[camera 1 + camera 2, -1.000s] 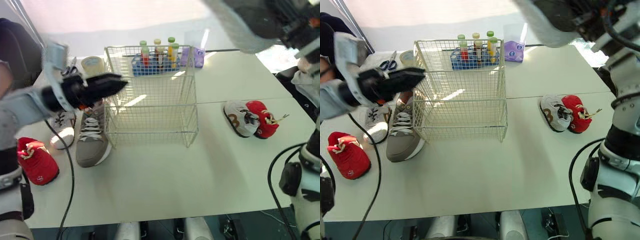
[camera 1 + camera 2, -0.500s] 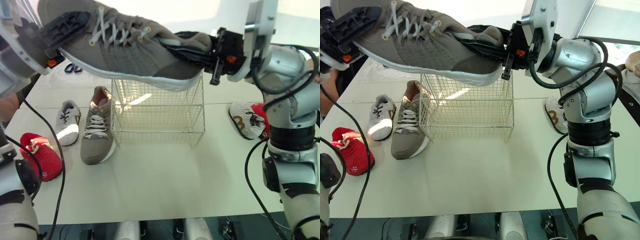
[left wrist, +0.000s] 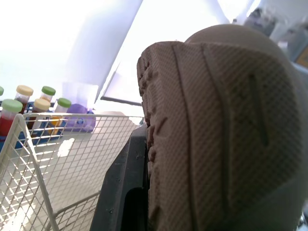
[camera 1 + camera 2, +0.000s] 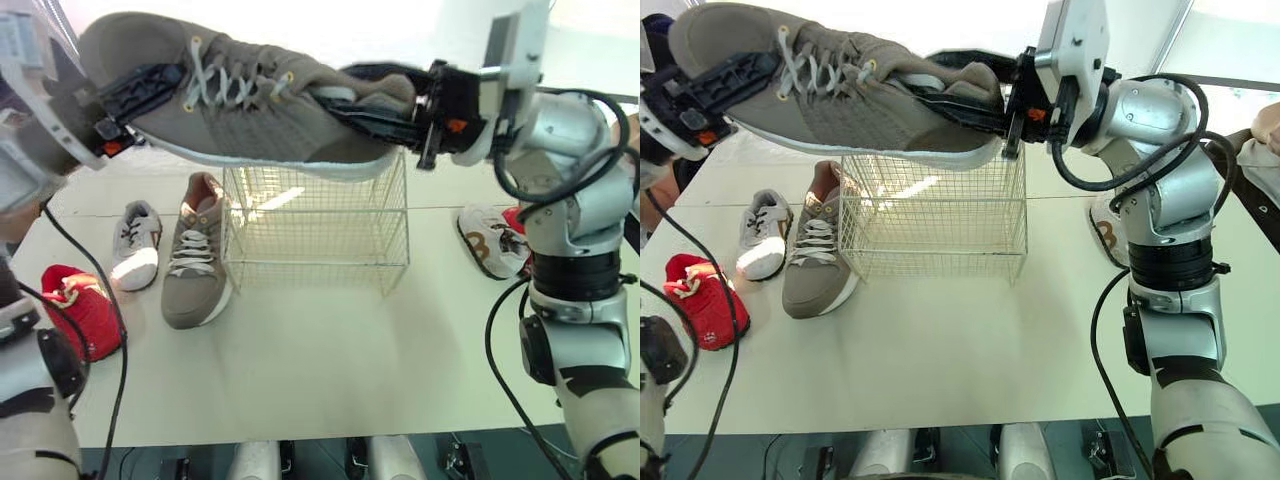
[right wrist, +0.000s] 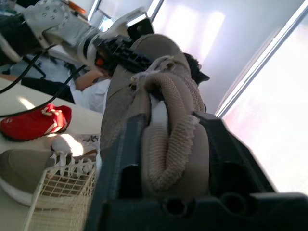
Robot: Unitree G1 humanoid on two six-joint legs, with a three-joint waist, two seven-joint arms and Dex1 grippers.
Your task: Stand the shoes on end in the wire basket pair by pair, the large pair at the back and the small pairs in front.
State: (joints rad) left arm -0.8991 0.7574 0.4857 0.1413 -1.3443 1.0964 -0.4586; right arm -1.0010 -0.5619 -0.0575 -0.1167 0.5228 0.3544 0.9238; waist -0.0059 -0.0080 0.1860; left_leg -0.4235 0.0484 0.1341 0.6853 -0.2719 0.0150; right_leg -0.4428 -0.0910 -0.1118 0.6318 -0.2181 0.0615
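Higher than before, my left gripper (image 4: 150, 85) grips the toe of the shoe (image 4: 270, 125). My right gripper (image 4: 355, 100) clamps its heel, above the basket (image 4: 315, 235). I should tip it heel-down, slowly, toward the basket's back.

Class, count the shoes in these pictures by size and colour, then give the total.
Large tan shoes: 2, the raised shoe and one lying by the basket
Small grey shoes: 2, one left and one right of the basket
Small red shoes: 2, one far left and one far right
Total: 6 shoes
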